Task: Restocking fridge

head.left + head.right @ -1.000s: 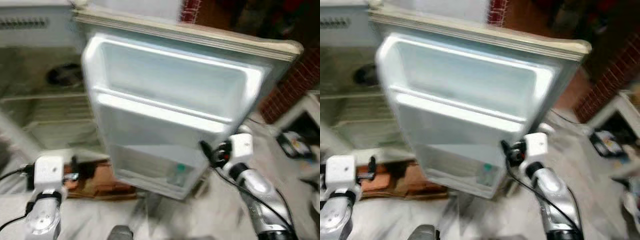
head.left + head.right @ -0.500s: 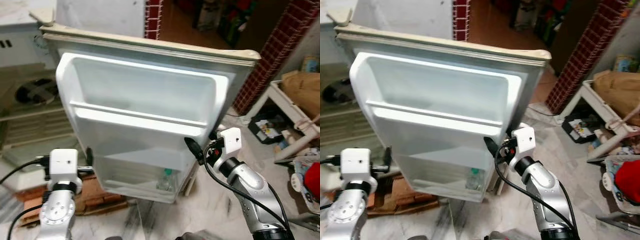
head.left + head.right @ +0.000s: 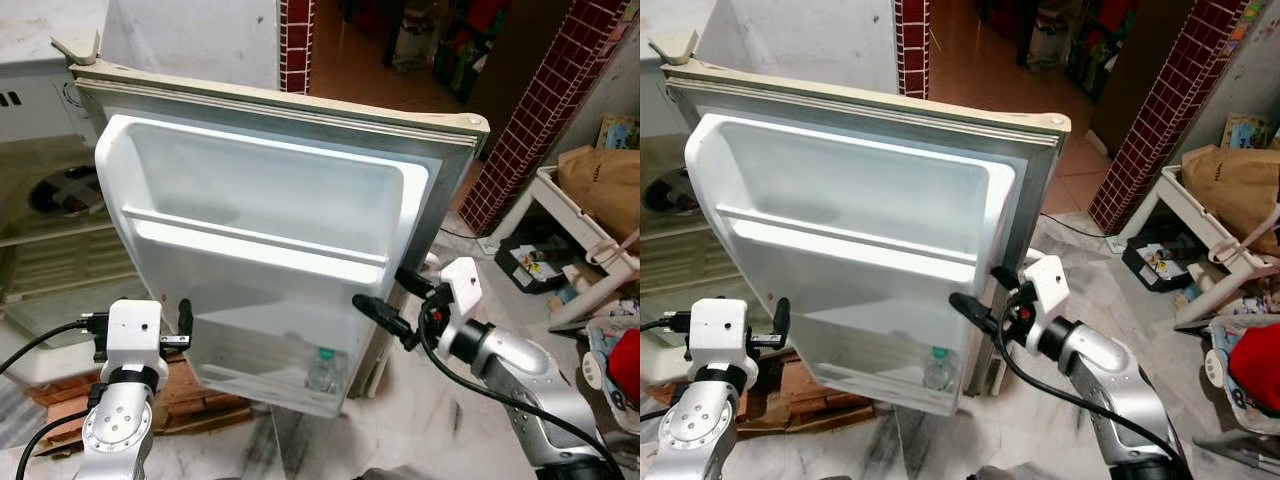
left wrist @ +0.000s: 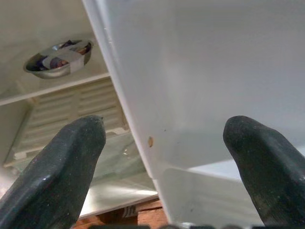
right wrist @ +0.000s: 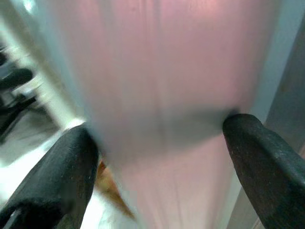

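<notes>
Here the fridge door [image 3: 270,250] stands swung open, its white inner shelves nearly bare, one clear bottle [image 3: 322,370] with a green cap sitting in the lowest rack at about five o'clock. The right gripper [image 3: 392,300] straddles the door's free edge, jaws wide; the left gripper [image 4: 162,152] (also wide) hovers at the hinge side. Best to steady the edge squarely before moving it.

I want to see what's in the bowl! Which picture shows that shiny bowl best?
The left wrist view: the metal bowl sits close and sharp on a fridge shelf, with something dark inside. Both eye views catch it small at the left edge, partly cut off.
</notes>
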